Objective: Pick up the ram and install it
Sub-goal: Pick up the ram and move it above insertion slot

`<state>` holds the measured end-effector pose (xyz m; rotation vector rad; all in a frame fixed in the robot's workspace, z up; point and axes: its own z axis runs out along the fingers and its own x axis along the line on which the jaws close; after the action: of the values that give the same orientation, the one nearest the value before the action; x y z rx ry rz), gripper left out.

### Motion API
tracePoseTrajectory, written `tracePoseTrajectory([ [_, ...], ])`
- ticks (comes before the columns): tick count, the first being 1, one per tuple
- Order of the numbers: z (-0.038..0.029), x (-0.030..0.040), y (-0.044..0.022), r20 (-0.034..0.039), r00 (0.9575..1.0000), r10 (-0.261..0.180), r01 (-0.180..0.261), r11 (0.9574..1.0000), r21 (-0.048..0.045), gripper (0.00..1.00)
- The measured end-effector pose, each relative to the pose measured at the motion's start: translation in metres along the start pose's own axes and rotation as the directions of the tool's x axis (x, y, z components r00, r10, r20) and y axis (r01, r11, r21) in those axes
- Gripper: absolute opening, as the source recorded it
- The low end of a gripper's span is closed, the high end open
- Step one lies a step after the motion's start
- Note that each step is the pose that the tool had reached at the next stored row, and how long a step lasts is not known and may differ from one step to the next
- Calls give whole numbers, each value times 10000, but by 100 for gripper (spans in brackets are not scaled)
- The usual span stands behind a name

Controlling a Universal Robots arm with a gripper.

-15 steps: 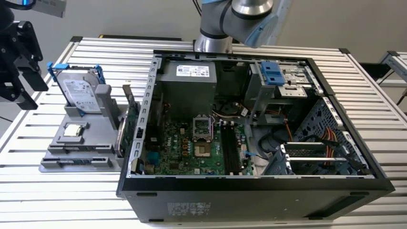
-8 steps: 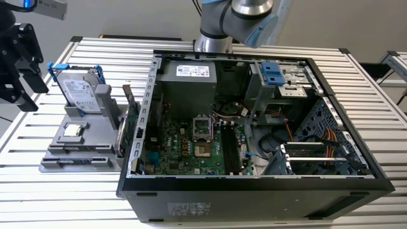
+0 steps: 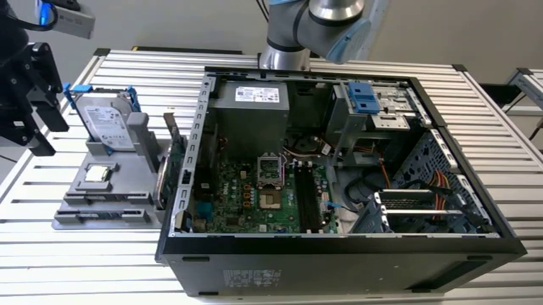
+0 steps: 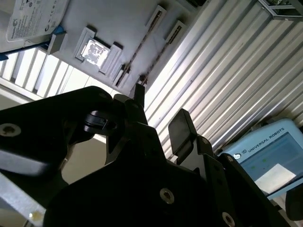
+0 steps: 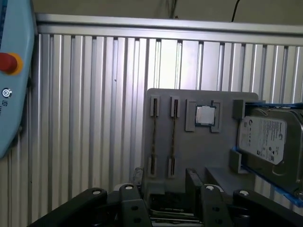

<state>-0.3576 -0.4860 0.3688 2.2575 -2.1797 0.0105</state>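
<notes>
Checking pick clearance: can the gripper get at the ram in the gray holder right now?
Probably yes: the gripper is open near the holder, and nothing covers the ram standing edge-up in its slots.

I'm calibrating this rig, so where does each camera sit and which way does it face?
Exterior view: above the slatted metal table, looking down into the open black computer case; the grey robot arm shows.
First wrist view: behind the open black pincer, facing the grey plastic parts holder.
Second wrist view: also behind the pincer, facing the holder aslant.
All share the silver hard drive.
</notes>
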Motion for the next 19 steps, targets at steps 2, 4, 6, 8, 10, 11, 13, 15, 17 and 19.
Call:
tracePoseTrajectory([
  [2, 17, 0, 0, -11, 10000, 0, 0, 10000, -1, 100],
  [4, 21, 0, 0, -13, 10000, 0, 0, 10000, -2, 100],
  [6, 21, 0, 0, -14, 10000, 0, 0, 10000, -2, 100],
  [8, 41, 0, 1, -11, 10000, 0, 0, 10000, 1, 100],
  [10, 79, -1, 0, -14, 10000, 0, 0, 10000, -1, 100],
  [11, 94, -2, 0, -14, 10000, 1, -1, 10000, -1, 100],
  [13, 116, -3, 0, -19, 10000, 19, -19, 10000, -2, 100],
  [15, 136, -5, 0, -34, 9999, 99, -99, 10000, -3, 100],
  [17, 158, -6, 0, -51, 9998, 182, -182, 9998, -3, 100],
  [19, 174, -7, 0, -72, 9997, 244, -244, 9997, -5, 100],
])
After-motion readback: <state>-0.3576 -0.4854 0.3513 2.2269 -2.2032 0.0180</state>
